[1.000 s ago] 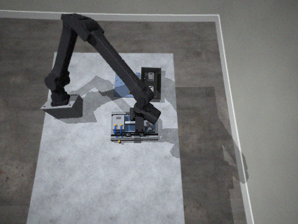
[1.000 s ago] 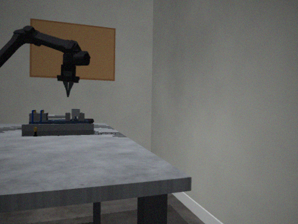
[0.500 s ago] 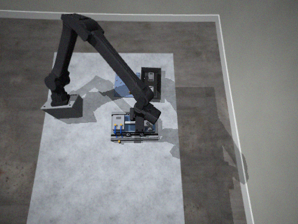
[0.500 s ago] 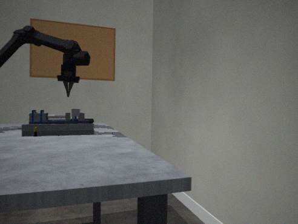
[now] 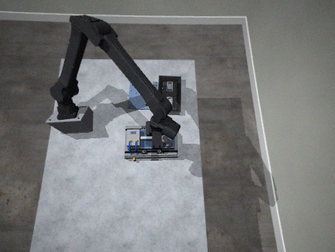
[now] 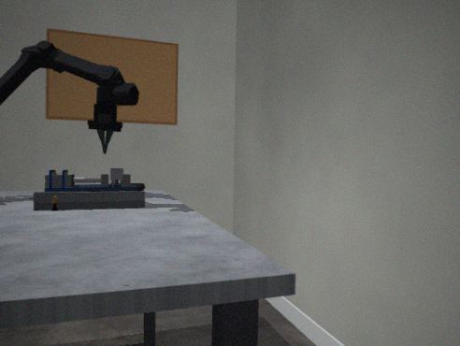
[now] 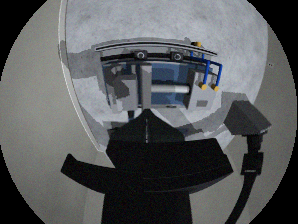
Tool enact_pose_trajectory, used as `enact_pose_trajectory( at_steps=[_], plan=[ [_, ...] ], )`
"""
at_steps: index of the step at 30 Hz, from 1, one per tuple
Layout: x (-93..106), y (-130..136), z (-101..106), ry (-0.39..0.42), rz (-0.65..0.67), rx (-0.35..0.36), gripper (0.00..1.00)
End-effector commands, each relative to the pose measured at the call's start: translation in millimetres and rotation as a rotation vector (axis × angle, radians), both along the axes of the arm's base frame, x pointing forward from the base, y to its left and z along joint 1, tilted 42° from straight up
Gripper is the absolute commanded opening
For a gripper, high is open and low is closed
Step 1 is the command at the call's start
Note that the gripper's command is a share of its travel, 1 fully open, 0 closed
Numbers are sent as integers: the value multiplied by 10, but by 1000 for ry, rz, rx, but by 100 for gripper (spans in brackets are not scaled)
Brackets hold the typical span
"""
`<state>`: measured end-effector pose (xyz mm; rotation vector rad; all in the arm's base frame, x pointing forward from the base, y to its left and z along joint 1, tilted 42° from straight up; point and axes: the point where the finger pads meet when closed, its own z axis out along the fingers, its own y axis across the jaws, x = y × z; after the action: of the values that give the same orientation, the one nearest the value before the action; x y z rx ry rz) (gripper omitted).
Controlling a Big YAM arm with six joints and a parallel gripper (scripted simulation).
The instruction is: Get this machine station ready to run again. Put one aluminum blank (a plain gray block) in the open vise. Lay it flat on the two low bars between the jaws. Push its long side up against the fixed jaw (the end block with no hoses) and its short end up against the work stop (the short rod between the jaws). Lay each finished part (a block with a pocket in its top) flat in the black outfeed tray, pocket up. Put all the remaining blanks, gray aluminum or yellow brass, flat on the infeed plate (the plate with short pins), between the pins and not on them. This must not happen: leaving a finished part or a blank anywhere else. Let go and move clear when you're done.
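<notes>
Holding above the vise [image 5: 133,133] [image 6: 89,200] [image 7: 199,96], your gripper [image 5: 156,141] [image 6: 105,152] [image 7: 147,112] points to 6 o'clock in the exterior view.
Note its fingers together, gripping nothing, well apart from the gray block [image 6: 117,174] [image 7: 129,87], which rises above the vise jaws; in the top view, your black tray [image 5: 180,91] lies at 1 o'clock from the vise, containing two pocketed parts [image 5: 169,86].

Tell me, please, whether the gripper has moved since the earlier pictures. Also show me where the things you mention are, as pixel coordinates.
Yes, slightly: the gripper [image 5: 156,147] [image 6: 105,152] [image 7: 147,112] hangs a little lower above the vise [image 5: 133,133] [image 6: 89,201] [image 7: 202,95], its fingertips nearer to it.
</notes>
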<state>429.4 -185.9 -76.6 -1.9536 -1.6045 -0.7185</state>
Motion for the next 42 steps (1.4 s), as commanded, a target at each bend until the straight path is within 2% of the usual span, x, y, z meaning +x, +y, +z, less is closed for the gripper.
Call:
enact_pose_trajectory(
  at_steps=[1, 21, 42],
  plan=[
    [141, 21, 22, -28, 4, -25, 0],
    [115, 268, -322, -8, 3, -11, 0],
    [157, 275, -385, -18, -1, -17, 0]
  ],
)
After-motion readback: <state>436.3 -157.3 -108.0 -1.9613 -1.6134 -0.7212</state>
